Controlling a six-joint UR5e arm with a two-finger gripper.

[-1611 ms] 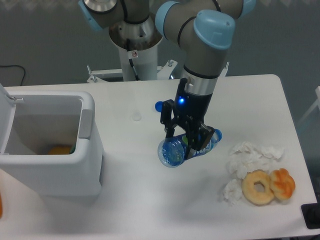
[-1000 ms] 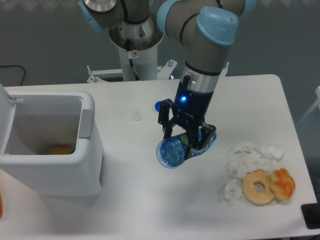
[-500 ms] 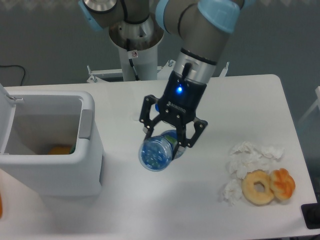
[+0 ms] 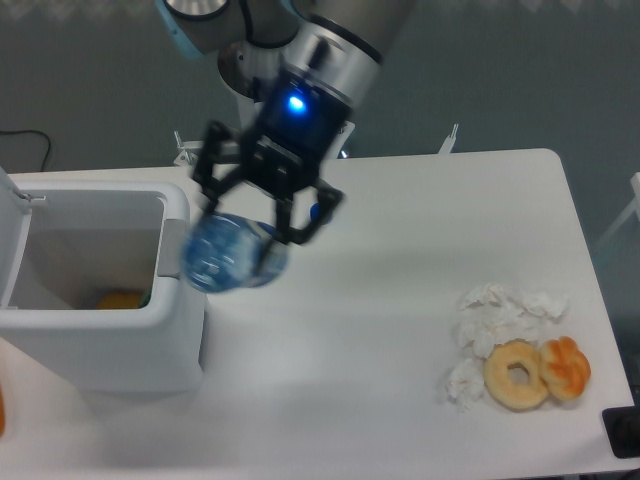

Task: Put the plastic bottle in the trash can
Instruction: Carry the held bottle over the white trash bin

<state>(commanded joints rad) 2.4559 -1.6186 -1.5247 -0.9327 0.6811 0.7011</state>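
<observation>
My gripper (image 4: pixel 258 228) with fingers clamped on the plastic bottle (image 4: pixel 228 256) (blurred), bottle held in the air at the right rim of the open trash can (image 4: pixel 110 350), ribbed base facing me, doughnuts (image 4: pixel 537 372) and crumpled tissues (image 4: pixel 496 320) far right on the table (image 4: pixel 380 400)

One plastic bottle (image 4: pixel 228 257), blurred, sits between the fingers of one hand (image 4: pixel 262 218); one trash can (image 4: pixel 95 300) stands open on the desk (image 4: pixel 400 380), with one orange item (image 4: pixel 120 299) showing inside; one doughnut (image 4: pixel 516 374) lies on the desk; one orange pastry (image 4: pixel 566 366) touches it; crumpled white tissue (image 4: pixel 495 320) lies beside them, piece count unclear.
</observation>
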